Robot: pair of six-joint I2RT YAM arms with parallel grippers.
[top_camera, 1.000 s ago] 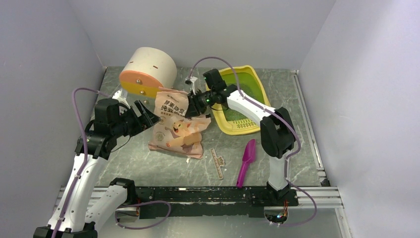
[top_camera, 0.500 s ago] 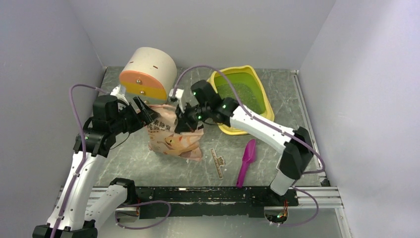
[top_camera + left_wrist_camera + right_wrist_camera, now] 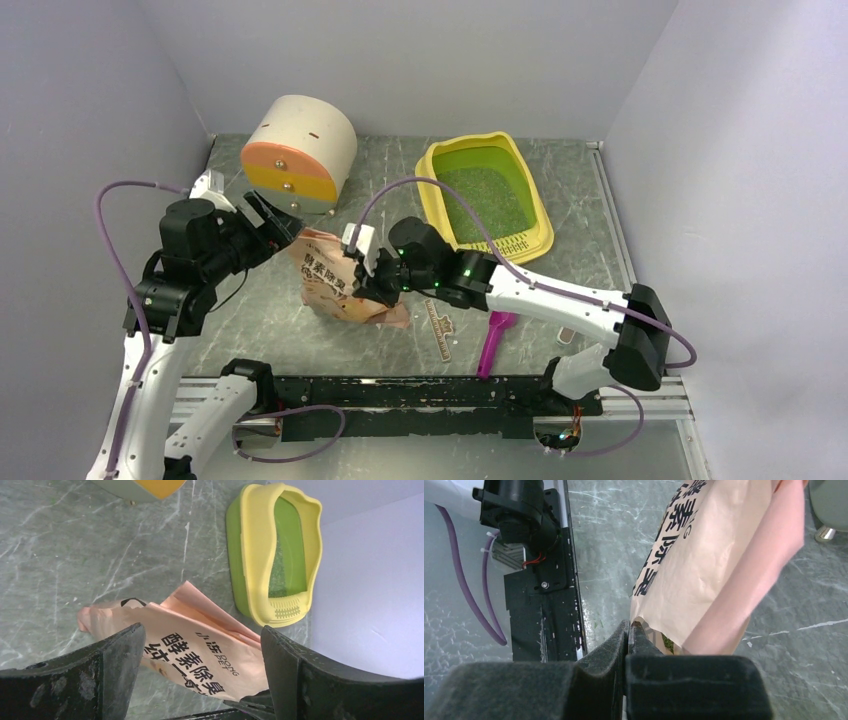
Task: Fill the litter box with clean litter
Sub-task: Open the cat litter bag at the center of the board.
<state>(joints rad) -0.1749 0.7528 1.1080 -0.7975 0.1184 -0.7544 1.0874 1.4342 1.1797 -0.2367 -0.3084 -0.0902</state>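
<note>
The litter box (image 3: 436,175) is a yellow tray with a lime-green pan at the back right. It also shows in the left wrist view (image 3: 255,535). Clean litter (image 3: 487,200) lies as a speckled greenish layer in its pan. The pink printed bag (image 3: 330,280) stands tilted left of centre, well clear of the box. My right gripper (image 3: 370,285) is shut on the bag's upper right edge, its jaws pressed together on it (image 3: 630,628). My left gripper (image 3: 275,225) is open by the bag's top left, with the bag (image 3: 200,650) showing between its fingers (image 3: 200,632).
A cream-and-orange cylindrical container (image 3: 298,152) stands at the back left. A magenta scoop (image 3: 497,335) lies at the front, partly under my right arm. A flat brown printed label lies beside it. Black rails (image 3: 420,390) run along the near edge.
My right gripper has pulled up the bag's upper part, while its base stayed in place. My left arm has risen a little, still open.
</note>
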